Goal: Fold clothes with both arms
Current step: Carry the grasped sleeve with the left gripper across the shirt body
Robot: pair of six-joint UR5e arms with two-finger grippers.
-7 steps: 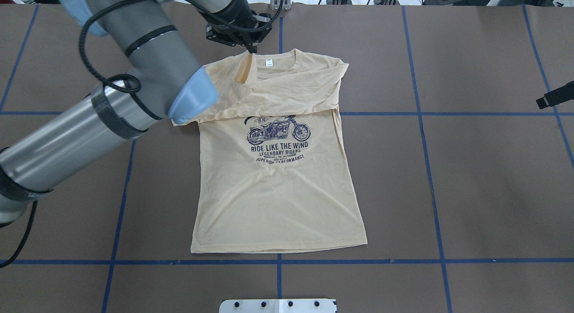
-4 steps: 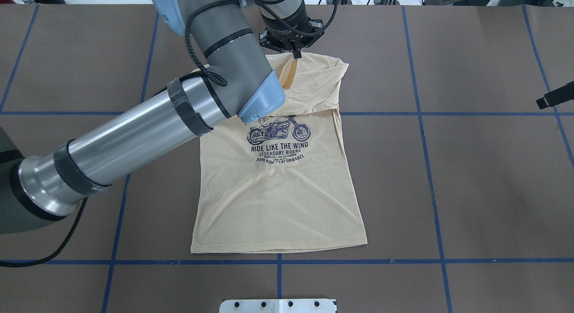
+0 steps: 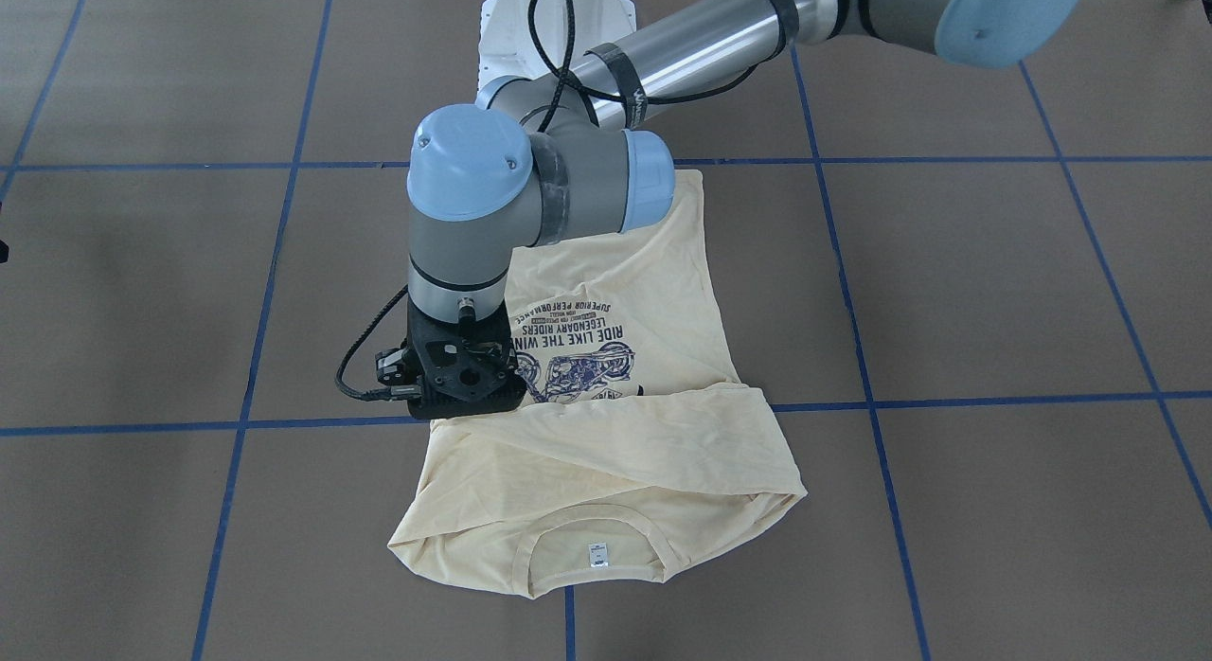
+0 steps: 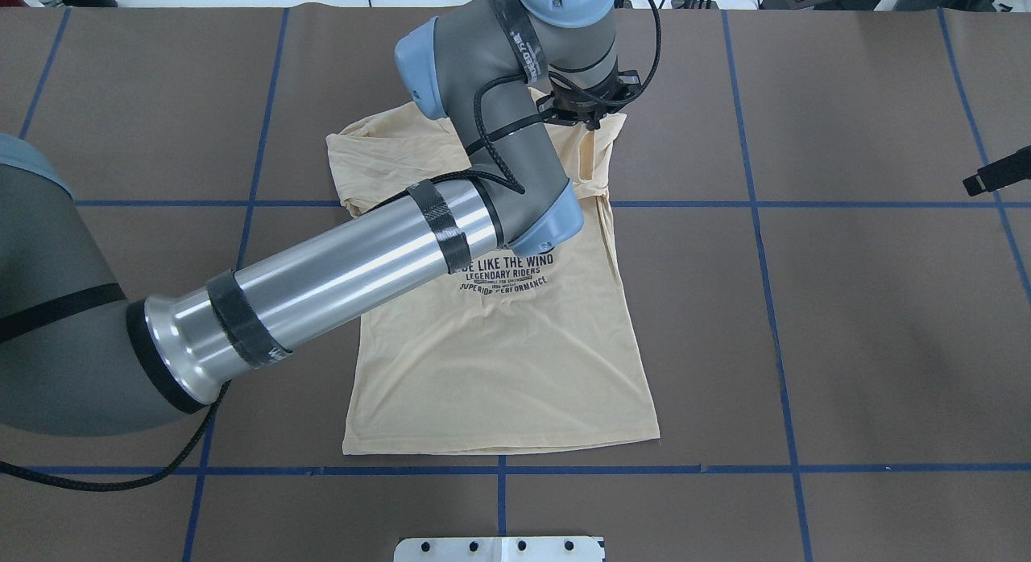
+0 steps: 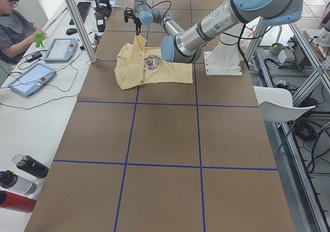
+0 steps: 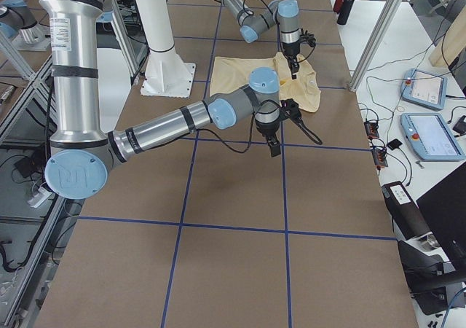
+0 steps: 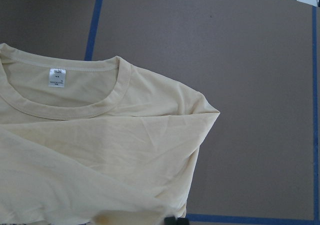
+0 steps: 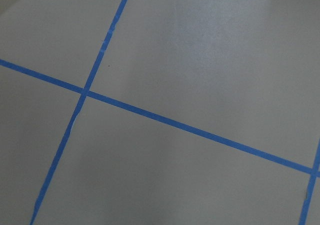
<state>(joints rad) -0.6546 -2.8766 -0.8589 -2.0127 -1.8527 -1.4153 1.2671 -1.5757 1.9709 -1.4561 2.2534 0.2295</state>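
Observation:
The cream-yellow shirt (image 4: 499,361) lies print side up on the brown table, collar at the far end, hem toward the robot. Its top part is folded over (image 3: 606,453), and the collar with the white neck tag (image 3: 597,553) shows in the front-facing view and in the left wrist view (image 7: 57,77). My left gripper (image 4: 594,124) is above the shirt's far right shoulder, shut on a raised fold of fabric (image 5: 138,44). My right gripper (image 4: 995,175) hovers over bare table at the right edge, away from the shirt. Its fingers are open.
Blue tape lines (image 4: 757,204) mark a grid on the table. The white pedestal (image 3: 559,26) stands at the robot's side. A seated person (image 5: 15,26), tablets (image 5: 31,77) and bottles (image 5: 20,180) are on a side bench beyond the table's far edge.
My left arm has swept right with the pinched fabric, from the shirt's collar to its right shoulder. The right gripper has not moved.

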